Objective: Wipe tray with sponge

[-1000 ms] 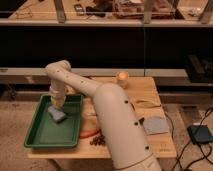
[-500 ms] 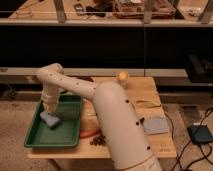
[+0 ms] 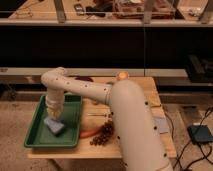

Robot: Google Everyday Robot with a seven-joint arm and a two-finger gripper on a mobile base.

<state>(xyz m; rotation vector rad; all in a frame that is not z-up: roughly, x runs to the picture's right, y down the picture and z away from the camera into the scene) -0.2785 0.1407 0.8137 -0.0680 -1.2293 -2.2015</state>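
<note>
A green tray (image 3: 37,138) lies on the left part of the wooden table. A grey-blue sponge (image 3: 54,125) lies inside it, near the middle. My cream arm reaches across the table from the right and bends down into the tray. My gripper (image 3: 52,116) points straight down onto the sponge's upper end and is closed on it.
The wooden table (image 3: 150,95) also holds an orange ball (image 3: 121,76) at the back, a carrot (image 3: 87,133) and a bunch of dark grapes (image 3: 102,134) beside the tray's right edge. A dark shelf unit stands behind. A black box and cables (image 3: 200,133) lie on the floor at right.
My gripper has moved the sponge across the tray, first left toward the tray's left side, then back right and toward the front.
</note>
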